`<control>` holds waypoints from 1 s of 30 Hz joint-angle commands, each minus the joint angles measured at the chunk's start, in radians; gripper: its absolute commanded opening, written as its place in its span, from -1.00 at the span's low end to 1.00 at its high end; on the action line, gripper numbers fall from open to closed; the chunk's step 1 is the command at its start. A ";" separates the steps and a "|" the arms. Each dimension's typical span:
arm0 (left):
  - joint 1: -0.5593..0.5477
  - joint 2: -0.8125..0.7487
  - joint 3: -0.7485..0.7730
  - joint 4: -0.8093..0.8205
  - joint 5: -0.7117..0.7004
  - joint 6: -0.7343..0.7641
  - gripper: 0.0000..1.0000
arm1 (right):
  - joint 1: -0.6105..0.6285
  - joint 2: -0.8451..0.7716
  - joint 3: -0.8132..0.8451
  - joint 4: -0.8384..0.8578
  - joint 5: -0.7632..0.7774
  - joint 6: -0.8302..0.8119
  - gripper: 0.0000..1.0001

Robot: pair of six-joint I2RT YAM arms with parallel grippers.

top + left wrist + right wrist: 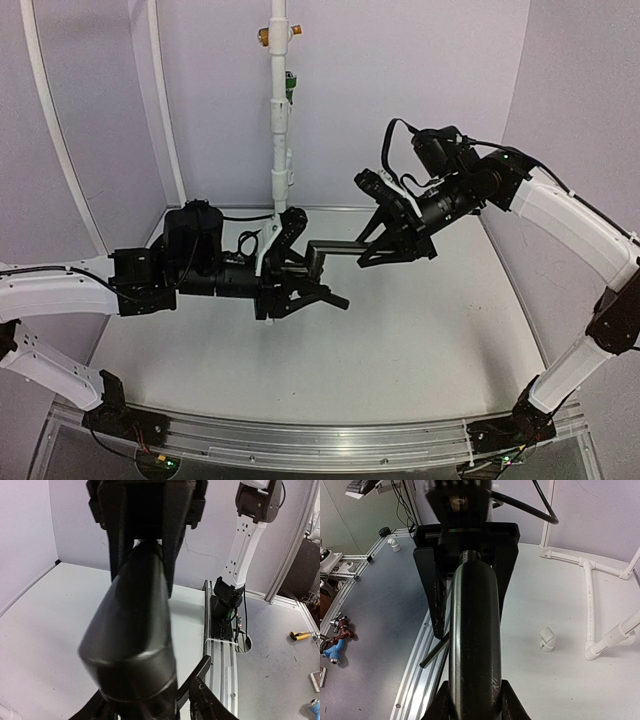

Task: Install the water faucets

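Top external view: I have the black faucet [335, 246] off the table [420, 340] and level in the air at the middle of the frame, spanning between my two hands. My right hand [372, 243] is pinching the long stem, and the right wrist view shows its fingers [510, 700] pressed against either side of that stem. My left hand [303, 268] is still closing at the other end, though the left wrist view is so near and blurred that I can't be sure whether it grips yet. So the pick-up is done, I'd say, and the fitting is not: the faucet hangs apart from the tall white pipe [280, 130] in the upper middle of the frame, where the orange fitting [265, 36] and green fitting [289, 85] sit. Carrying it there and seating the threaded end remain. No tray, box or bin shows in any view.
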 commanded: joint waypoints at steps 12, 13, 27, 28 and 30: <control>0.002 0.004 0.036 0.042 0.019 0.003 -1.00 | 0.012 -0.039 0.008 0.065 -0.066 0.007 -0.98; 0.002 0.003 0.036 0.043 0.019 0.003 -0.99 | 0.013 -0.038 0.004 0.066 -0.056 0.007 -0.79; 0.002 -0.003 0.015 0.071 0.003 0.001 -1.00 | 0.074 -0.002 -0.064 0.116 0.018 0.041 0.38; 0.002 -0.002 0.013 0.072 -0.001 0.002 -1.00 | 0.075 0.003 -0.074 0.119 0.019 0.041 0.40; 0.003 -0.005 0.009 0.073 -0.003 0.003 -1.00 | 0.075 0.012 -0.083 0.123 0.033 0.040 0.42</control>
